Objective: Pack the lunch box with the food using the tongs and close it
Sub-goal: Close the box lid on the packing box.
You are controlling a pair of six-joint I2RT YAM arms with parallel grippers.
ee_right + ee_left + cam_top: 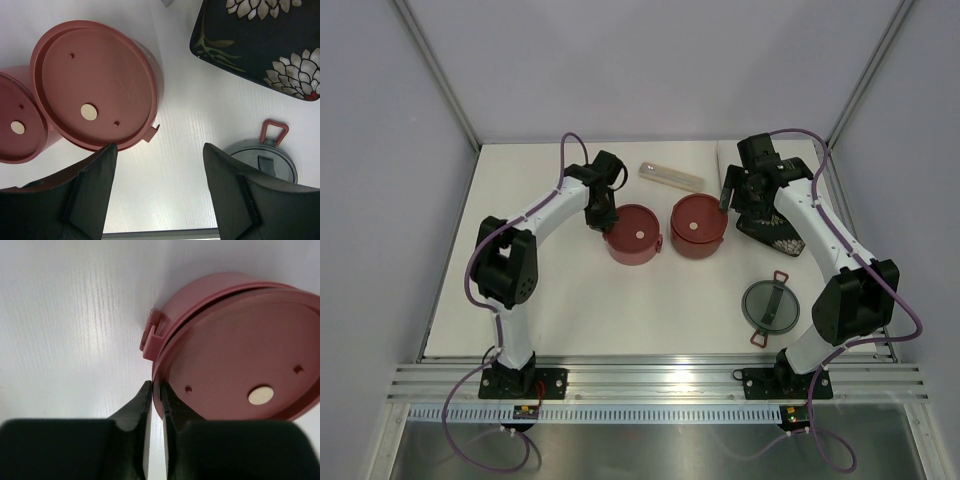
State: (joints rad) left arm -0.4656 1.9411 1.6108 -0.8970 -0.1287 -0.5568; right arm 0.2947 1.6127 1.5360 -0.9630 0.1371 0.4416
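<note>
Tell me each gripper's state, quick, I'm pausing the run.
Left gripper: nearly closed astride the rim of the left lid; grip cannot be told.
Right gripper: open, empty.

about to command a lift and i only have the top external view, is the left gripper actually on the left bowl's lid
Observer: The left wrist view shows the left gripper with one tip on each side of the lid rim on the left bowl, just below the side tab. The gap is narrow, and I cannot confirm a firm pinch.
Operator: ok and the right one, holding anything
Observer: No. The right wrist view shows the right gripper wide open, with only bare table between its fingers.
Operator: whats near it
Observer: The grey top lid lies just beyond one finger, with a red handle sticking out past its rim.
</note>
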